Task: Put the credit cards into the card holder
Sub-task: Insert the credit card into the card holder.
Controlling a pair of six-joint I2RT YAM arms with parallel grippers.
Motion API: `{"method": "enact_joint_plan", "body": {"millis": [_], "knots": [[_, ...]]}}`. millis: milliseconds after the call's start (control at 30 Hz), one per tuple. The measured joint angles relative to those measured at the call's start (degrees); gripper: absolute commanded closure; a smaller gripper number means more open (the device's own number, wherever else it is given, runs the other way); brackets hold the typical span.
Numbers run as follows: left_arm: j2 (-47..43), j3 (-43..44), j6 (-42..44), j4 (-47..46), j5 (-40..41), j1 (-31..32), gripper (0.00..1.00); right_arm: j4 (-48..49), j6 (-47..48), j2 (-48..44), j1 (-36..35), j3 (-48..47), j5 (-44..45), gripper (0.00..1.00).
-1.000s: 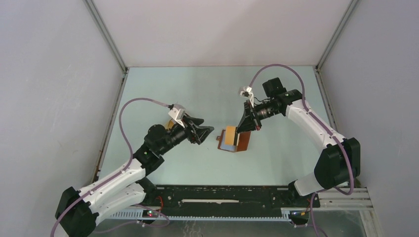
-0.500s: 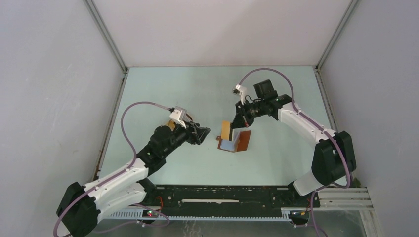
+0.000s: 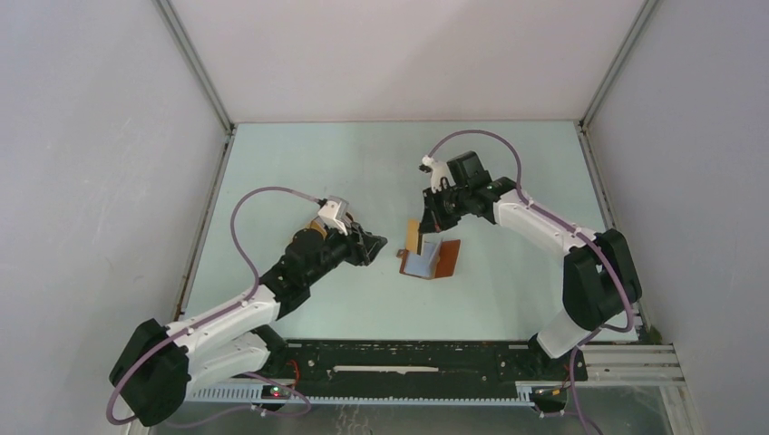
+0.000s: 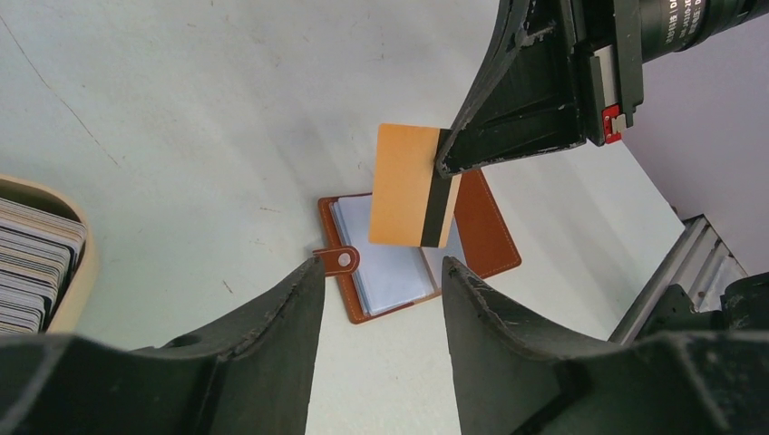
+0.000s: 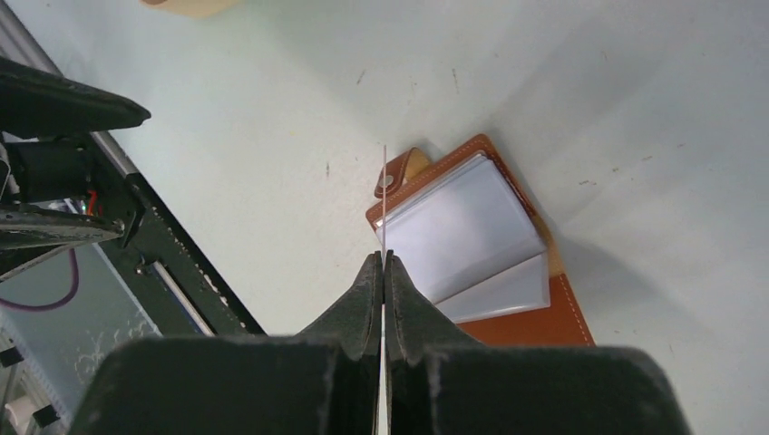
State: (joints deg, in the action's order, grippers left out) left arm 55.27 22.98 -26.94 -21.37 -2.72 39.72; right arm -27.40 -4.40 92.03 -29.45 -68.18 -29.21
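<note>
Now at the insertion step. Right gripper (image 5: 383, 265) is pinched tight on one orange card (image 4: 403, 186) with a dark stripe along one edge, held upright above the card holder (image 5: 544, 317). Holder lies open on the desk (image 4: 181, 109), bluish-grey pockets (image 5: 462, 227) up, strap tab toward the left arm. Card looks clear of the pockets. Left gripper (image 3: 376, 245) is partly open and empty, near the holder. More credit cards (image 4: 32, 263) are stacked in a tan tray (image 4: 80, 272), well apart. Next move likely calls for lowering the card's edge into a pocket mouth, with the left gripper perhaps steadying the holder
</note>
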Motion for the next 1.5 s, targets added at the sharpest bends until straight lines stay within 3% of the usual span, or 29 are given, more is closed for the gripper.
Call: {"method": "enact_joint_plan", "body": {"millis": [600, 1067, 1500], "knots": [[4.31, -0.07, -1.22, -2.23, -1.92, -0.11, 0.48, -5.27, 1.27, -0.15, 2.49, 6.1, 1.99, 1.0], [20.31, 1.68, -6.36, -7.65, -9.62, -0.11, 0.52, -5.7, 1.07, -2.54, 9.03, 9.42, -0.11, 1.0], [30.93, 5.35, -9.2, -10.71, -7.89, 0.68, 0.51, -4.22, -0.26, 1.22, 14.51, 9.55, -8.68, 1.0]]}}
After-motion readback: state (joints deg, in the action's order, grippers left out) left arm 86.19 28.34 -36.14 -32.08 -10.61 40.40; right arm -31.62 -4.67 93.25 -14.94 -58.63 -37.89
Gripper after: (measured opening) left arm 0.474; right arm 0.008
